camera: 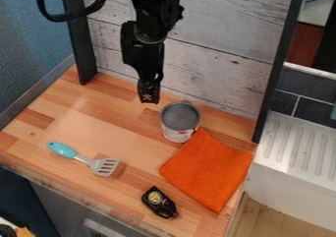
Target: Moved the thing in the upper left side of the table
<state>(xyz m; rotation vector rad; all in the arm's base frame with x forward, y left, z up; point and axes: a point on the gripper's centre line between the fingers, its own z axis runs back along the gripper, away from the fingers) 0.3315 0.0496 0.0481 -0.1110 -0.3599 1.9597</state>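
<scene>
- Currently, the black pincer (149, 94) is hanging down in the upper middle of the frame, slightly to the left of the can and above the level of its top in the frame.
- Whether the pincer is being spread or pressed together, I cannot tell, but it is not pinching anything.
- The exact thing of the task is not showing itself clearly to me, so I am giving the place of each object on the worktop (49, 118).
- The can (180, 122) is standing near the centre of the frame, a little lower than the middle, with its grey round top facing up and a pale label with red marks on its side.
- The spatula (82, 159) is lying at the left, below the middle height; its turquoise handle is pointing to the upper left, and its slotted grey head is pointing to the lower right.
- The small black bottle (158, 202) is lying in the lower middle, with its red tip pointing to the lower right.
- The orange cloth (207, 171) is lying right of centre, and one corner is coming just beside the can.
- Behind the worktop, a wall of whitish boards (216, 59) is standing between two dark posts.
- At the right edge, a white ridged drainboard (298, 145) is lying beside the worktop.
</scene>
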